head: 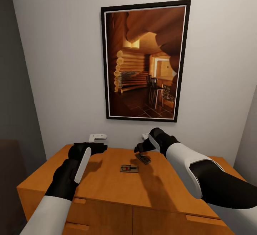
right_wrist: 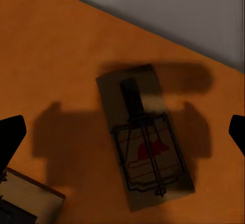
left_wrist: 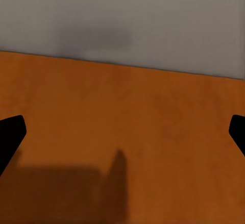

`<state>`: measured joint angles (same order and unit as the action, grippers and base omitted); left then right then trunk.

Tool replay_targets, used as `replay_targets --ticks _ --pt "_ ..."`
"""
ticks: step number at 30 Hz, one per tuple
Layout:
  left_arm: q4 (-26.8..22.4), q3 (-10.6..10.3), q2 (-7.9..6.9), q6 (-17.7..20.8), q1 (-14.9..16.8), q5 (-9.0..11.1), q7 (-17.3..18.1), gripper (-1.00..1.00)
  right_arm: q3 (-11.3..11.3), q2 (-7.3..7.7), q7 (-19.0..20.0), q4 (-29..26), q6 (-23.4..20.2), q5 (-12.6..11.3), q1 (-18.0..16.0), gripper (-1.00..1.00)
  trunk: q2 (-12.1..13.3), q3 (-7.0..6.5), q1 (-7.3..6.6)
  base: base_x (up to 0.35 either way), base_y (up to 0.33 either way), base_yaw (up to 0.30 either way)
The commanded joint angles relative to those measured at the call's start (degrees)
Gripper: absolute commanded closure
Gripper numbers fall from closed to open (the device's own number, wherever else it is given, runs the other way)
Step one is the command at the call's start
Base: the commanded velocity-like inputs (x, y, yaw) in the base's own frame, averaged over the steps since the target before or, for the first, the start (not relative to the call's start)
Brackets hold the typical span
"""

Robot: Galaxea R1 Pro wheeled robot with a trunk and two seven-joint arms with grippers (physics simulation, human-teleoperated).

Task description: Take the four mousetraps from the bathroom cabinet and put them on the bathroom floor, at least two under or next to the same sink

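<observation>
Both arms are stretched forward, elbows low and wrists bent downward. The left gripper [head: 93, 148] hangs with its fingers spread wide, nothing between them. The right gripper [head: 142, 148] is the same deal, fingertips [right_wrist: 11, 134] far apart, holding nothing.

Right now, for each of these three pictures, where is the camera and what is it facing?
Head view: on the robot's head, looking forward and down at the cabinet top, two mousetraps and a framed picture; both arms, left gripper and right gripper show.
Left wrist view: near the left gripper, facing bare cabinet top and wall; dark fingertips show.
Right wrist view: above a mousetrap; fingertips show.
Shared: the orange cabinet top appears in all three views.
</observation>
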<state>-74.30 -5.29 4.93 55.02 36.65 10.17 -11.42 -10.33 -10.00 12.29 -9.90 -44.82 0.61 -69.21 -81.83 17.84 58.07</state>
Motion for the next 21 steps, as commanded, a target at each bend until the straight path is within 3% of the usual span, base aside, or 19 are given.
replay_targets --ticks 1,21 --pt "-0.1 0.0 -0.01 0.2 0.0 0.6 -0.6 -1.0 -0.3 0.0 -0.4 0.0 -0.1 0.1 0.0 -1.0 0.0 0.08 0.0 0.0 0.0 0.0" --pt "-0.1 -0.1 0.08 0.3 0.0 0.6 -0.6 -1.0 -0.3 0.0 -1.8 0.1 -0.3 0.2 0.0 -1.0 0.0 0.08 0.0 0.0 0.0 0.0"
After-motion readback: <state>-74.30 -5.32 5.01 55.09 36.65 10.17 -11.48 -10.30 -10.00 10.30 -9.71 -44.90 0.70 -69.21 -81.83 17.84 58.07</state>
